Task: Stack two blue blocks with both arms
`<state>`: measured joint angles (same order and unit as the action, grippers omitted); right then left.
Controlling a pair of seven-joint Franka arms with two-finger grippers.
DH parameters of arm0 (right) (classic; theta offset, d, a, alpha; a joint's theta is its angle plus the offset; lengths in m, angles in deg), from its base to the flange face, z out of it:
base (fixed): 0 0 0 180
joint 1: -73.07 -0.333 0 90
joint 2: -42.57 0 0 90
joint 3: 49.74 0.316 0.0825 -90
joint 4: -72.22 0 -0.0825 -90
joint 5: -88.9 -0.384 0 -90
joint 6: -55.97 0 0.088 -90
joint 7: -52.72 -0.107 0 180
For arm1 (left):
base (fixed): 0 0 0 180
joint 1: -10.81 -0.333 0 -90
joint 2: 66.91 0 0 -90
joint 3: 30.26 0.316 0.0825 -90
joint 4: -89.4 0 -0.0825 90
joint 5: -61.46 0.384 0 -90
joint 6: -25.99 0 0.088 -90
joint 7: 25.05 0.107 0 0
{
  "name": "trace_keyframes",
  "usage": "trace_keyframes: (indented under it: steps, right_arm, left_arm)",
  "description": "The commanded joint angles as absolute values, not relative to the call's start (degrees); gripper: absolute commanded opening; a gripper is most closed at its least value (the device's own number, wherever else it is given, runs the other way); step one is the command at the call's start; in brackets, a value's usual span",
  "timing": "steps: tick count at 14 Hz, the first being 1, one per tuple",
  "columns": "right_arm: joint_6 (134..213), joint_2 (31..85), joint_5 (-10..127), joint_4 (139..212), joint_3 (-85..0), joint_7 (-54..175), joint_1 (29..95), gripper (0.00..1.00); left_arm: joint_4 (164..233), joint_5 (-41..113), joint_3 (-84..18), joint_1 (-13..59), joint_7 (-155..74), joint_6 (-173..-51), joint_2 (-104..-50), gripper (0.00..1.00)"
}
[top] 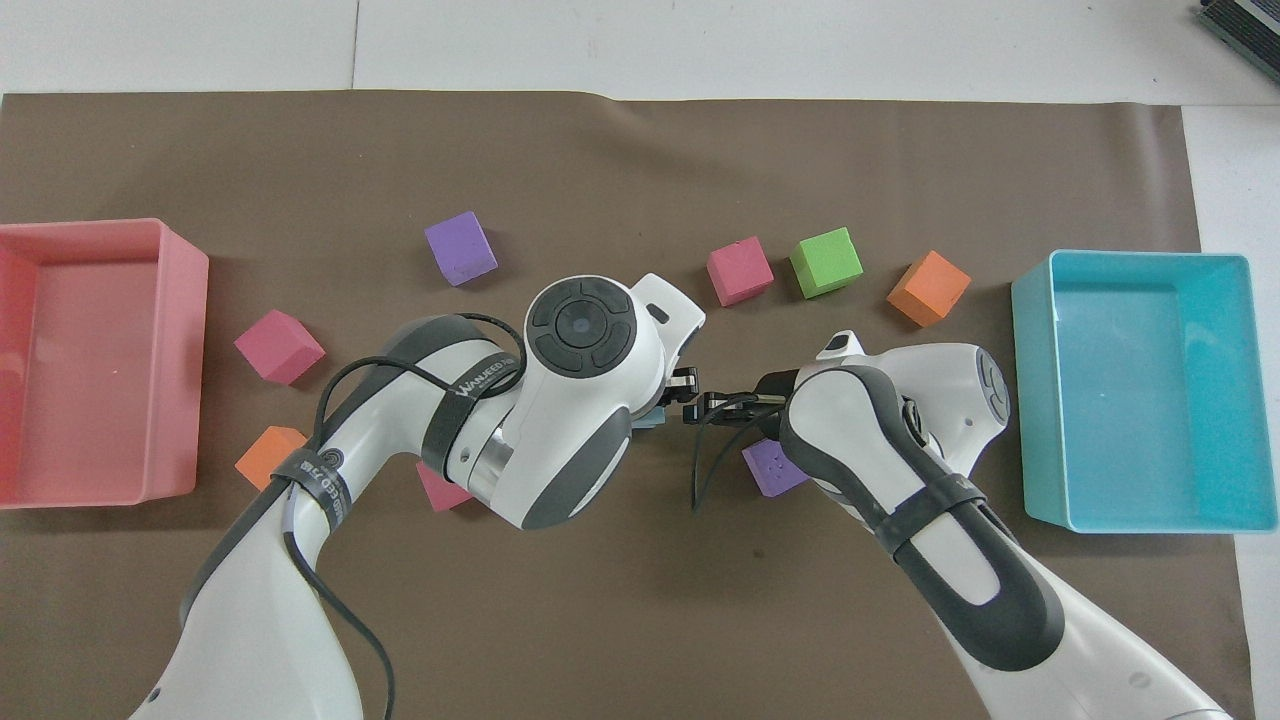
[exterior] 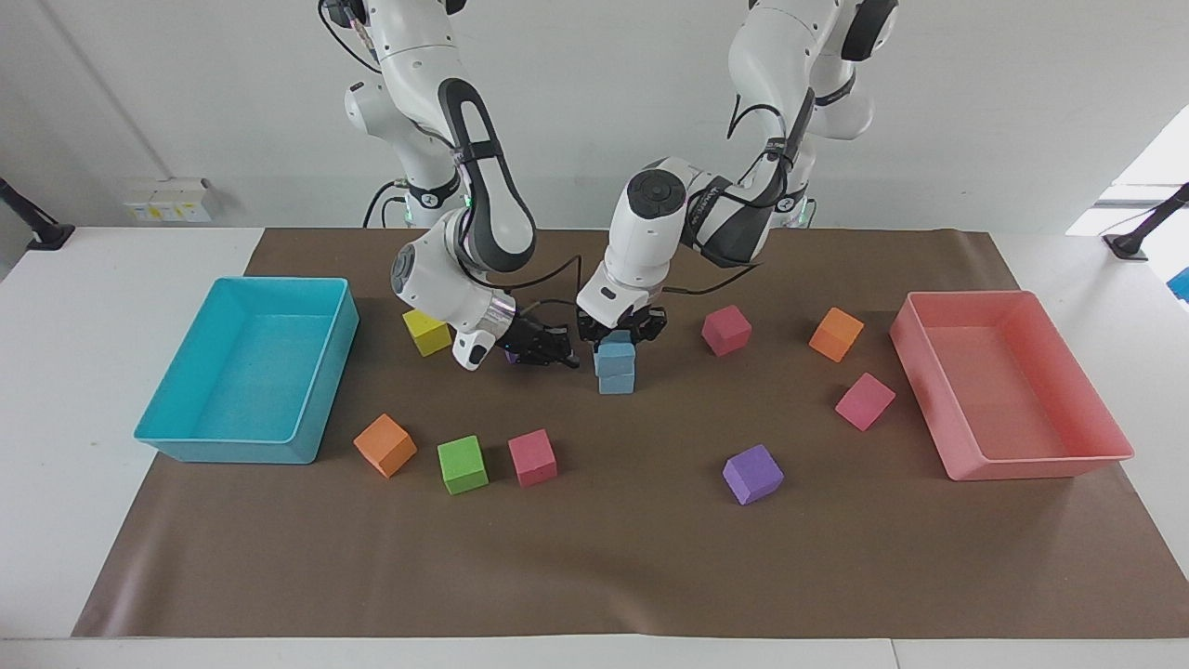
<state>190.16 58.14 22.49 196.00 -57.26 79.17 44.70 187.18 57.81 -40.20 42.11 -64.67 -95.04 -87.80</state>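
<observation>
White wall (exterior: 594, 111), white table (exterior: 93, 520) covered by brown mat (exterior: 604, 557). Socket box (exterior: 167, 199) on wall toward right arm's end, bright window (exterior: 1147, 177) toward left arm's end.
</observation>
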Motion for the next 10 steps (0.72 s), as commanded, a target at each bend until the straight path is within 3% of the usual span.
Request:
trace_keyframes:
  steps: [1,10]
  right_arm:
    - [191.1,57.9,19.9,196.8,-57.0,82.5,45.1,0.00]
    - [191.1,57.9,19.9,196.8,-57.0,82.5,45.1,0.00]
  left_arm:
    - [186.3,57.8,-39.3,43.2,-65.4,-93.1,-87.6,0.00]
    - [186.4,58.2,-39.3,43.2,-65.4,-93.0,-87.4,0.00]
